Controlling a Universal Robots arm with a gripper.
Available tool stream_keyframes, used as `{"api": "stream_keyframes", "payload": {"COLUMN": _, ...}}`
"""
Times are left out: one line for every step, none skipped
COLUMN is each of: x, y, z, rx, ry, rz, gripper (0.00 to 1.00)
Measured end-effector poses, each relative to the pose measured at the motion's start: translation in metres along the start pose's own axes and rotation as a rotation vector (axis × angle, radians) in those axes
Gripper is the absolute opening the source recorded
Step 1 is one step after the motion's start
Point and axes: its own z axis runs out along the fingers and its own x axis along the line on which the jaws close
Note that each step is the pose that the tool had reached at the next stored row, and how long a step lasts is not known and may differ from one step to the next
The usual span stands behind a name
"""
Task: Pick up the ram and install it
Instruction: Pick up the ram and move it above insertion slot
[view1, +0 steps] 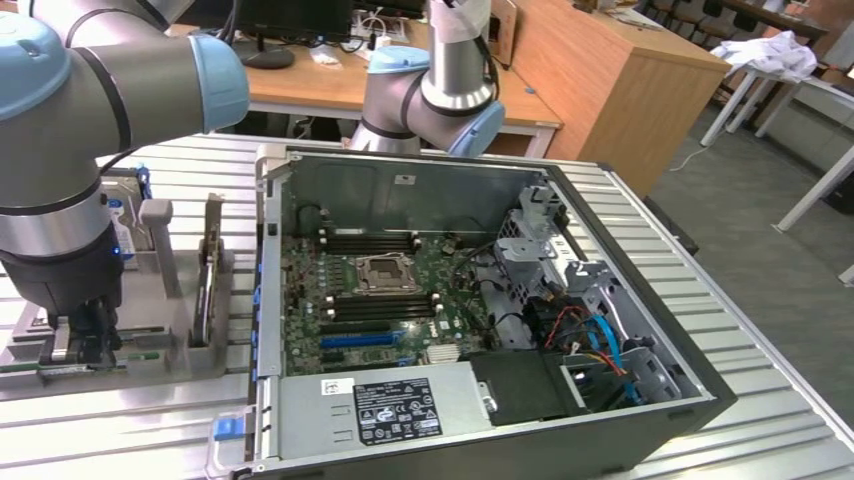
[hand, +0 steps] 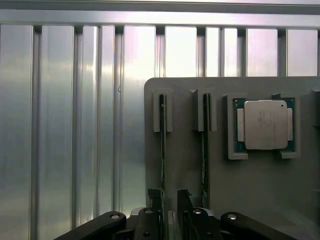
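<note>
Claw (hand: 169, 196) astride edge-on ram (hand: 162, 142), one end hidden

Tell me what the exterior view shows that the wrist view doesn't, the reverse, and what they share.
Exterior view: the open computer case, its motherboard and the robot arm.
Wrist view: a processor seated in the grey holder, the ram on edge in a slot, and a second stick beside it.
Shared: the gripper, low at the holder, and the ribbed metal table.
</note>
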Motion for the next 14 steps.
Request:
{"api": "stream_keyframes", "payload": {"x": 0.0, "y": 0.0, "z": 0.0, "rx": 0.0, "ry": 0.0, "rz": 0.0, "gripper": 0.27}}
{"api": "stream_keyframes", "payload": {"x": 0.0, "y": 0.0, "z": 0.0, "rx": 0.0, "ry": -0.0001, "rz": 0.0, "gripper": 0.27}}
{"api": "stream_keyframes", "payload": {"x": 0.0, "y": 0.0, "z": 0.0, "rx": 0.0, "ry": 0.0, "rz": 0.0, "gripper": 0.27}}
{"api": "stream_keyframes", "payload": {"x": 0.0, "y": 0.0, "z": 0.0, "rx": 0.0, "ry": 0.0, "rz": 0.0, "gripper": 0.27}}
{"api": "stream_keyframes", "payload": {"x": 0.0001, "y": 0.0, "z": 0.0001, "rx": 0.0001, "ry": -0.0001, "rz": 0.0, "gripper": 0.27}}
{"api": "stream_keyframes", "payload": {"x": 0.0003, "y": 0.0, "z": 0.0002, "rx": 0.0003, "ry": -0.0001, "rz": 0.0, "gripper": 0.27}}
{"api": "stream_keyframes", "payload": {"x": 0.0005, "y": 0.0, "z": 0.0001, "rx": 0.0002, "ry": -0.0001, "rz": 0.0, "gripper": 0.27}}
{"api": "stream_keyframes", "payload": {"x": 0.0007, "y": 0.0, "z": 0.0, "rx": 0.0, "ry": 0.0, "rz": 0.0, "gripper": 0.27}}
{"api": "stream_keyframes", "payload": {"x": 0.0009, "y": 0.0, "z": 0.0, "rx": 0.0001, "ry": 0.0, "rz": 0.0, "gripper": 0.27}}
{"api": "stream_keyframes", "payload": {"x": 0.0011, "y": 0.0, "z": 0.0, "rx": 0.0, "ry": 0.0, "rz": 0.0, "gripper": 0.27}}
{"api": "stream_keyframes", "payload": {"x": 0.0014, "y": 0.0, "z": 0.0, "rx": 0.0, "ry": 0.0, "rz": 0.0, "gripper": 0.27}}
{"api": "stream_keyframes", "payload": {"x": 0.0018, "y": -0.0001, "z": 0.0, "rx": 0.0001, "ry": 0.0, "rz": 0.0, "gripper": 0.27}}
{"api": "stream_keyframes", "payload": {"x": 0.0023, "y": 0.0, "z": 0.0, "rx": 0.0, "ry": 0.0, "rz": 0.0, "gripper": 0.27}}
{"api": "stream_keyframes", "payload": {"x": 0.0026, "y": 0.0, "z": 0.0, "rx": 0.0, "ry": 0.0001, "rz": 0.0, "gripper": 0.27}}
